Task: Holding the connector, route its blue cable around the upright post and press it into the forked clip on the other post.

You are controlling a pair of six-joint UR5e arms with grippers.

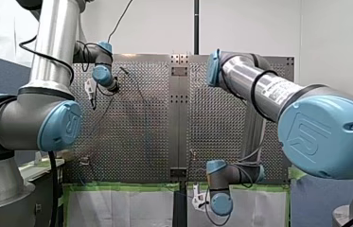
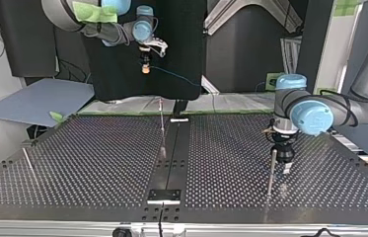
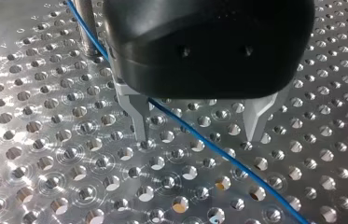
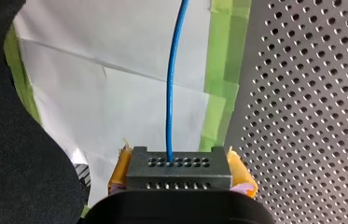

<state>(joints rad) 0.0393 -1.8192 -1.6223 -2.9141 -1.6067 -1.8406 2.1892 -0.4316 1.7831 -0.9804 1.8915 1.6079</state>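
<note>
From where I stand the bench [image 2: 97,158] is a bright perforated metal plate, split down its middle by a dark strip [image 2: 174,148] with a small bracket plate [image 2: 164,196] at the top view's near end. Thin posts stand on it: a middle post [image 2: 162,129] just beside the strip, a right-hand post [image 2: 272,170] and a left-hand post [image 2: 27,160]. A blue cable [image 3: 199,135] runs low over the holes.

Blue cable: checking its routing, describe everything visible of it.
The blue cable is thin and smooth. It leaves the dark connector held between my right tool's yellow pads, runs straight over white paper. Elsewhere it passes beside a metal post and slants between my left tool's open fingers above the perforated table.
</note>
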